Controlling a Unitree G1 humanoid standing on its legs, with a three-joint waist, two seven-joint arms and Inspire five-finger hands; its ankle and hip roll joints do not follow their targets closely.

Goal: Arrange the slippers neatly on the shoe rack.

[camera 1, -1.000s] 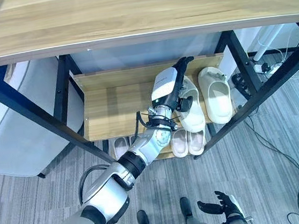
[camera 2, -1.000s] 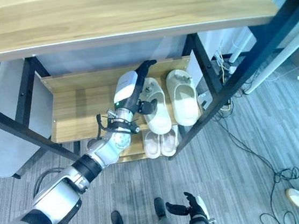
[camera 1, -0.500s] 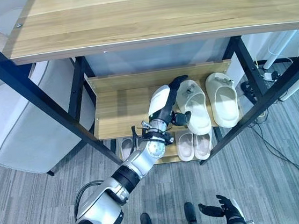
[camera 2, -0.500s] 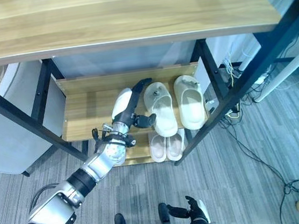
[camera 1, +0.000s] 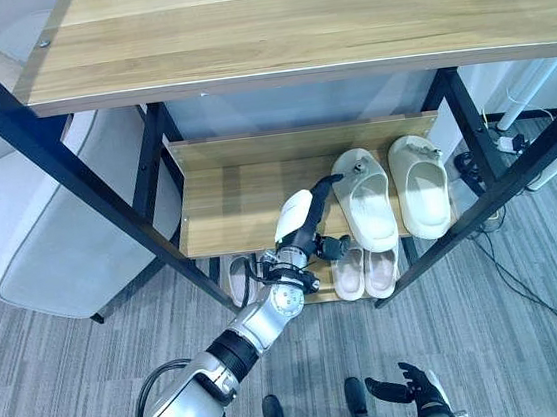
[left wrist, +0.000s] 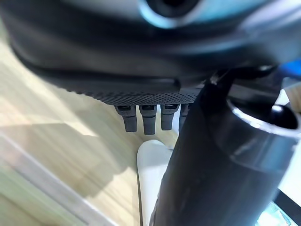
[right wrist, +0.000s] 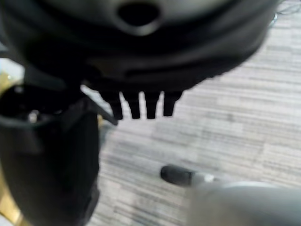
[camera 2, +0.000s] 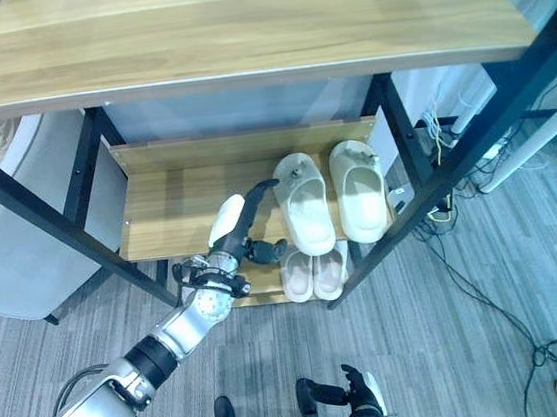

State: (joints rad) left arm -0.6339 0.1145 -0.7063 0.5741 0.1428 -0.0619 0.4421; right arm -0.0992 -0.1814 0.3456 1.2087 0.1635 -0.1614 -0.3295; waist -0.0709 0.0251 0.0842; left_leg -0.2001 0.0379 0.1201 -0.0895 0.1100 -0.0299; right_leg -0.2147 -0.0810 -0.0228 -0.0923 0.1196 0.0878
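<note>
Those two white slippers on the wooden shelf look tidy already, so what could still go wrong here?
The left hand, fingers straight, sits close beside the nearer white slipper; a sideways brush could skew it against its partner. That slipper's heel reaches the shelf front edge, so a nudge might tip it onto the smaller pair below.

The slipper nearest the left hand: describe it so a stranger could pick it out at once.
Under the wooden tabletop, find the shoe rack and its upper shelf. Two cream slippers lie there side by side; it is the left slipper, by the left hand. The smaller pair sits lower.
</note>
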